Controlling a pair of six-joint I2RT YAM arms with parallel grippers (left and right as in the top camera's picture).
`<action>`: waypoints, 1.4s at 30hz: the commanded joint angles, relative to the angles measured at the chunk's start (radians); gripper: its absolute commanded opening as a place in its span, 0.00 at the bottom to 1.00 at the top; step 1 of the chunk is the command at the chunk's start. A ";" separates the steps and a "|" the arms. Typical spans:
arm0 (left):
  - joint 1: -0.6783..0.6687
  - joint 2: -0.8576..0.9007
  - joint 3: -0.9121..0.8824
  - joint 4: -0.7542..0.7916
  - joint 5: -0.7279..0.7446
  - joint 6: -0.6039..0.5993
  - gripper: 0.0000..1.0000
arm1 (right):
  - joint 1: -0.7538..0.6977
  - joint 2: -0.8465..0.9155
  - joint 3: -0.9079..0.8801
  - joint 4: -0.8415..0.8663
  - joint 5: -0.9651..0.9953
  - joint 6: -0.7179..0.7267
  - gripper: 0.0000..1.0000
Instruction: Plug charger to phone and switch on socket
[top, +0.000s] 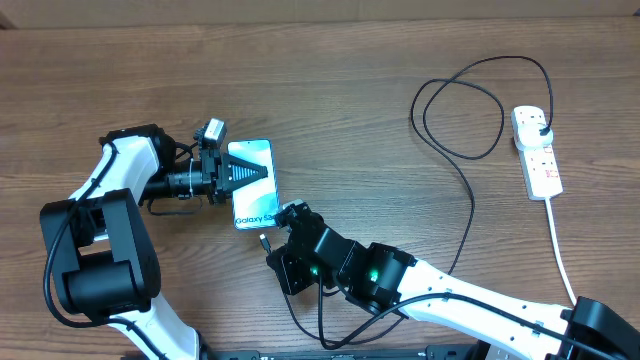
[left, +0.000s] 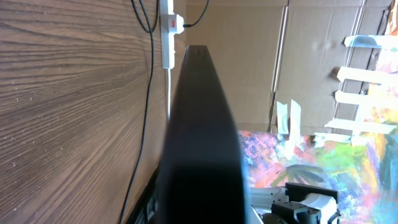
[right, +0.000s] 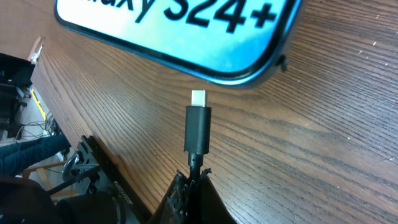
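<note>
Just beside the phone, at its short edge on the right arm's side: the connector tip of the charger, aimed at that edge but apart from it by a small gap, not yet inside. Pinched by the right end effector, closed together on the cable directly behind the tip.

On the phone itself: the left end effector, clamped on the phone across the lit screen. The phone is lifted off the worktop, cannot tell how far.

Well apart from the phone, on the side away from the left arm: the socket, flat on the worktop, with the white plug head of the charger already seated in the outlet farthest from the white lead. Between socket and phone: loose loops of cable, nothing pulled tight.

Seems to be the plugging step, at the very last approach. Next, most likely: push the tip straight forward into the port of that edge. Calls for fine side alignment first, since the port is not visible in the right wrist view and the tip looks nearer to one corner of the phone than to the other. Calls also for a firm hold on the phone, to stop it sliding away under the push.

After that, left to do: press the switch on the socket. Too small here to tell if on or off.
</note>
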 joint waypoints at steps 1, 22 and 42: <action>-0.009 -0.012 0.000 -0.004 0.034 0.042 0.04 | 0.005 -0.030 -0.005 0.006 0.011 -0.012 0.04; -0.022 -0.012 0.000 -0.008 0.034 0.042 0.04 | 0.005 -0.030 -0.005 -0.005 0.011 -0.012 0.04; -0.030 -0.012 0.000 0.013 0.028 0.041 0.04 | 0.005 -0.030 -0.005 -0.020 0.003 -0.019 0.04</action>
